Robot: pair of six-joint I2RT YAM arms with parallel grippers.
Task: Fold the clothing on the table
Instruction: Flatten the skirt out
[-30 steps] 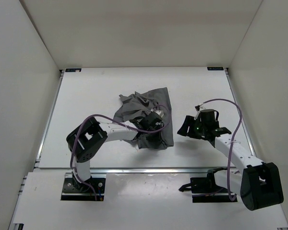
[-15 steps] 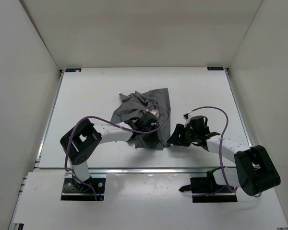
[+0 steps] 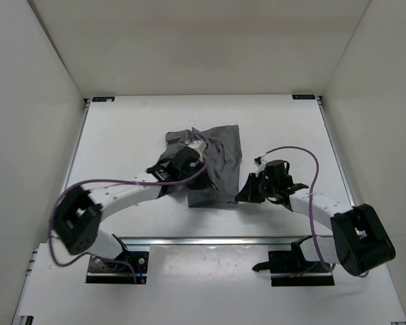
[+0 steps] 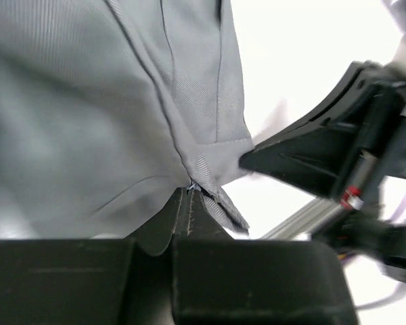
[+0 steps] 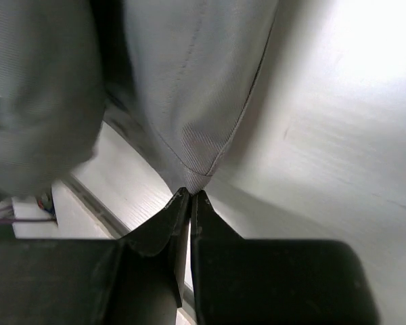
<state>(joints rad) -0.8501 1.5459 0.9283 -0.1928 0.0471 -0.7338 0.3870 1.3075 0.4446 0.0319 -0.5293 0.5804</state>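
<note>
Right end effector (image 5: pixel 191 195): jaws closed, with the tips pinching the near right corner of the clothing (image 3: pixel 220 145). Left end effector (image 4: pixel 187 196): jaws closed on a seamed fold farther in, over the garment's left part. The grey clothing lies crumpled at mid-desk, between the two arms. The desk (image 3: pixel 122 135) is white and flat, with thin metal rails (image 3: pixel 66 183) along its sides. Plain white walls (image 3: pixel 189 40) enclose it on the left, right and far sides.
</note>
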